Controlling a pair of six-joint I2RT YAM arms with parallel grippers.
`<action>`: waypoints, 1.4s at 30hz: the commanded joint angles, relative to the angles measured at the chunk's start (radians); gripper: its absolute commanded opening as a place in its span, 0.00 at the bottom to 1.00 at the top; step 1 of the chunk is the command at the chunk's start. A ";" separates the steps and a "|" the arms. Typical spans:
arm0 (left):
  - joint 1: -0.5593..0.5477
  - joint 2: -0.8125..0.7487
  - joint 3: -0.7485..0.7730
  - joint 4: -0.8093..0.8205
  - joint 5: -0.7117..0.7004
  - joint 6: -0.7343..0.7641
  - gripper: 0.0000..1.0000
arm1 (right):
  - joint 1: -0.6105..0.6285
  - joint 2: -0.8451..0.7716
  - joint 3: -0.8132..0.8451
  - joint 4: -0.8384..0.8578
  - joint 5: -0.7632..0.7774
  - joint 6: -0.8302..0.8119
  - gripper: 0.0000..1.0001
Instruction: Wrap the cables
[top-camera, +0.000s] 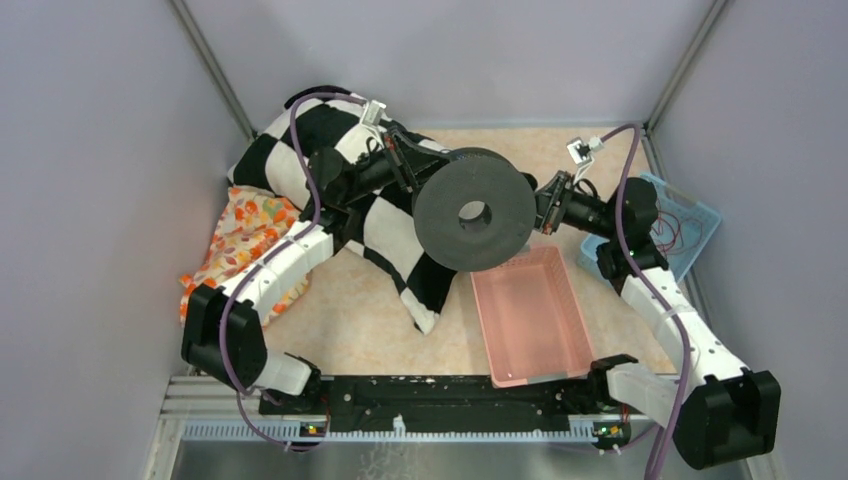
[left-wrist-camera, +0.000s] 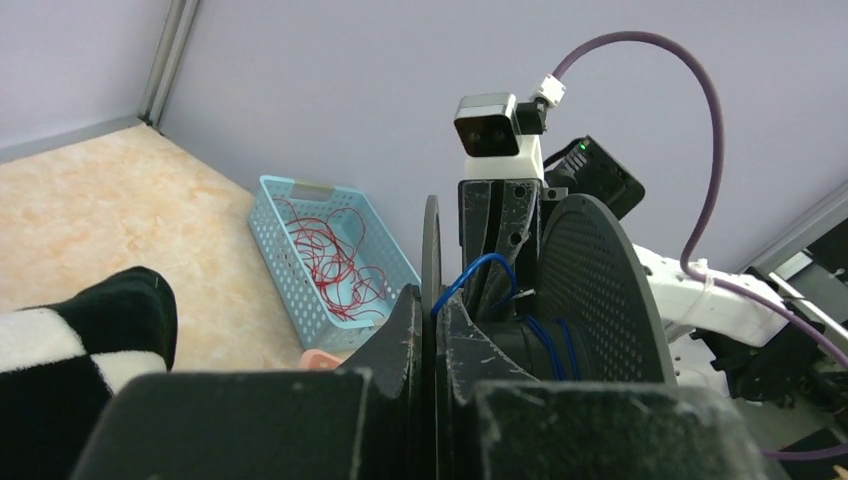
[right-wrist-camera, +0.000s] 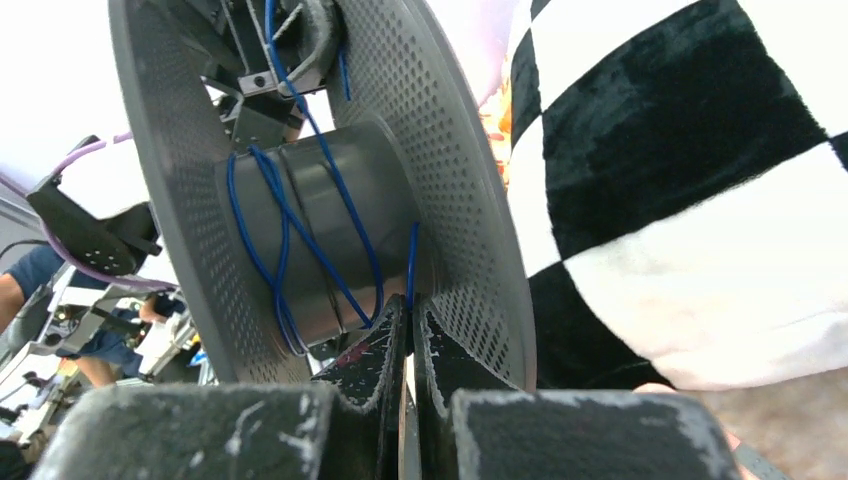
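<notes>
A dark grey perforated spool (top-camera: 445, 215) hangs above the table between my two grippers. My left gripper (top-camera: 405, 165) is shut on the rim of one spool flange; in the left wrist view the thin flange stands between its fingertips (left-wrist-camera: 432, 335). The thin blue cable (right-wrist-camera: 345, 215) crosses the spool's hub in a few loose turns and loops up by the left fingers (left-wrist-camera: 478, 268). My right gripper (top-camera: 548, 205) is at the spool's other side, shut on a strand of the cable beside the hub (right-wrist-camera: 408, 345).
A pink tray (top-camera: 530, 315) lies under the spool, toward the front. A blue basket (top-camera: 690, 225) with red wire stands at the right wall. A black-and-white checkered cloth (top-camera: 390, 240) and an orange patterned cloth (top-camera: 245, 240) lie at the left.
</notes>
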 joint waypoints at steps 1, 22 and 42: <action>0.017 0.012 -0.006 0.261 -0.212 -0.095 0.00 | 0.011 -0.032 -0.068 0.295 -0.046 0.159 0.00; 0.024 0.005 -0.036 -0.137 -0.675 -0.323 0.00 | 0.179 -0.083 -0.138 0.401 0.369 0.097 0.00; 0.042 0.033 0.142 -0.647 -0.710 -0.617 0.00 | 0.290 -0.061 -0.092 0.309 0.357 -0.167 0.00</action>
